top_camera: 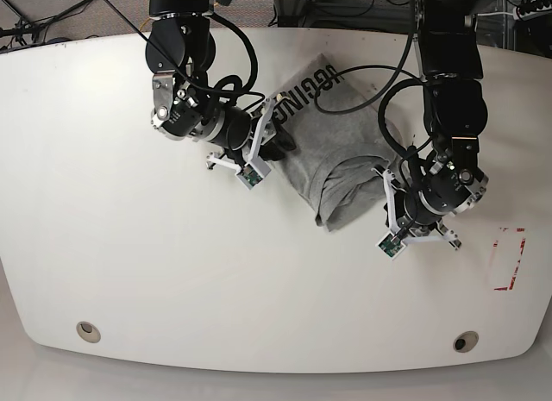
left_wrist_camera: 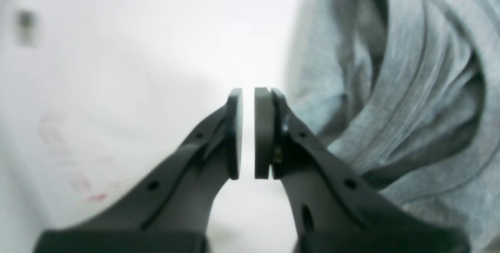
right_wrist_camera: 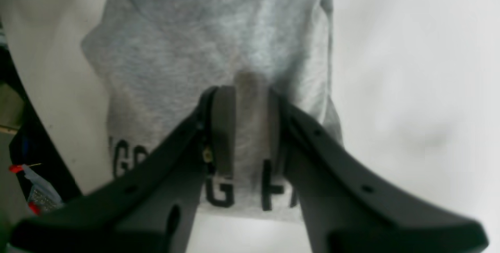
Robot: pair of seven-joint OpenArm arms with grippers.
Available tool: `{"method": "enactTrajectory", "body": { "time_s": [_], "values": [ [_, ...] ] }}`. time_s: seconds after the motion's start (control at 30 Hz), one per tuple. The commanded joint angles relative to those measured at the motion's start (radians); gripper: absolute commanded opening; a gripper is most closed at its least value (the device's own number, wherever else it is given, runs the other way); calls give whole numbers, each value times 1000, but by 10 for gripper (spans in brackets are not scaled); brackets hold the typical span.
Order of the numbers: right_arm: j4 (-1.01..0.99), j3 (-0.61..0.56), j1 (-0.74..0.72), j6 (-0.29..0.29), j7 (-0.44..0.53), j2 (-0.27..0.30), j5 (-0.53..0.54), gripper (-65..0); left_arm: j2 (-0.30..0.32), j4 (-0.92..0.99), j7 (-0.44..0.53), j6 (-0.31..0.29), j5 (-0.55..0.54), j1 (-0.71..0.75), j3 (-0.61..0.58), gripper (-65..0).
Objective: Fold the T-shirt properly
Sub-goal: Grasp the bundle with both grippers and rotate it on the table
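The heather-grey T-shirt (top_camera: 341, 151) lies partly folded on the white table (top_camera: 129, 246), with black lettering along its far left edge and a bunched fold on its near right side. My right gripper (top_camera: 280, 138) hovers over the shirt's left part. In the right wrist view it (right_wrist_camera: 250, 100) is mostly shut, with flat printed cloth (right_wrist_camera: 203, 42) showing between its pads. My left gripper (top_camera: 388, 187) is beside the bunched fold. In the left wrist view it (left_wrist_camera: 248, 132) is all but shut with a thin gap and holds nothing, and the rumpled folds (left_wrist_camera: 410, 89) lie just to its right.
A red rectangle mark (top_camera: 509, 259) is on the table at the near right. Two round holes (top_camera: 86, 330) (top_camera: 466, 341) sit near the front edge. Cables and dark gear (top_camera: 345, 4) lie beyond the back edge.
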State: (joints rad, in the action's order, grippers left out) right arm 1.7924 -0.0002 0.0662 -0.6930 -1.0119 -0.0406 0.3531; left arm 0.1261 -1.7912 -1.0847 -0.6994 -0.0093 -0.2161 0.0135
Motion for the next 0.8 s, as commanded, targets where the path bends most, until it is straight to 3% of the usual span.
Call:
{"method": "enactTrajectory", "body": {
  "time_s": [0.0, 0.3, 0.53, 0.77],
  "values": [
    [31, 7, -36, -5, -2, 38, 14, -518, 2, -100, -39, 1, -5, 30, 1, -612],
    [-18, 4, -45, -5, 5, 149, 11, -520, -26, -178, -45, 1, -7, 300, 1, -612],
    [-99, 2, -27, -5, 20, 149, 11, -520, -19, -132, 117, 1, 1, 383, 1, -612],
    [-95, -125, 10, -5, 31, 115, 11, -520, 31, -58, 120, 1, 1, 277, 49, -612]
  ]
}}
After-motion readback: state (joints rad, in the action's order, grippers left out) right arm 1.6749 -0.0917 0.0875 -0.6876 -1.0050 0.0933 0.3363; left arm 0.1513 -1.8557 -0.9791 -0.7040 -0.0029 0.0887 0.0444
